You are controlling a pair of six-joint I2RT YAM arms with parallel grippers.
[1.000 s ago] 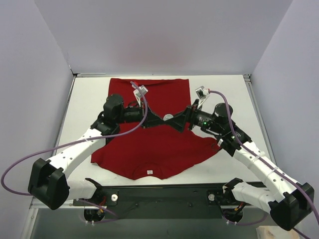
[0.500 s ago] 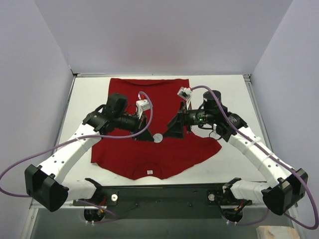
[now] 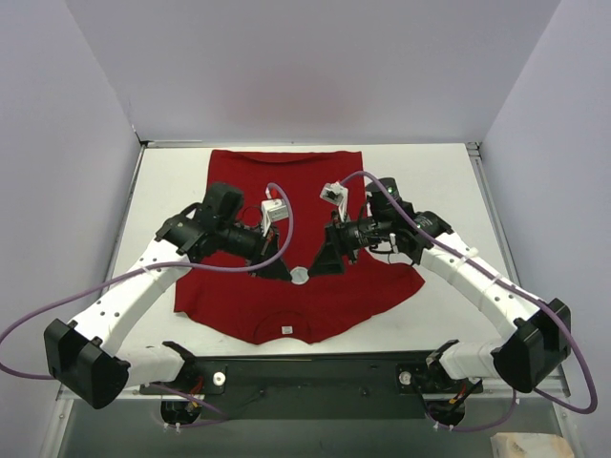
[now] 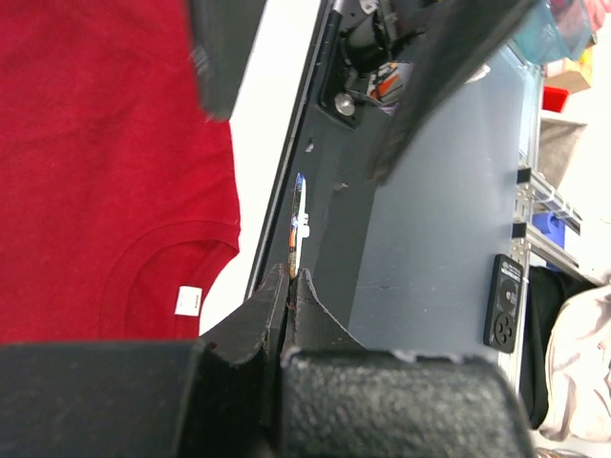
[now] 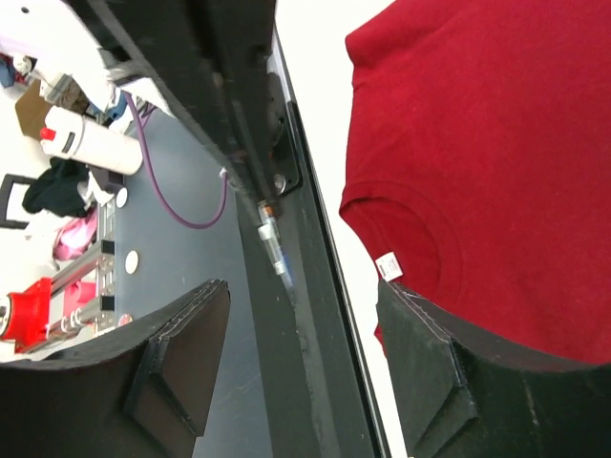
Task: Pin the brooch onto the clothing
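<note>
In the centre of the frame, the brooch [image 3: 300, 277] is held above the clothing [image 3: 286, 172], in the left tool's fingertips. The left tool [image 3: 283, 271] is pinched closed on it. The right tool [image 3: 323, 263] gapes, holding nothing.

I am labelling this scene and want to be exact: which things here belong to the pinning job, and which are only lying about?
Belong to the job:
- brooch, in the shut left gripper
- red T-shirt
- right gripper, open

Only lying about:
- white bottle with a red cap
- black handset
- pale cloth
</note>
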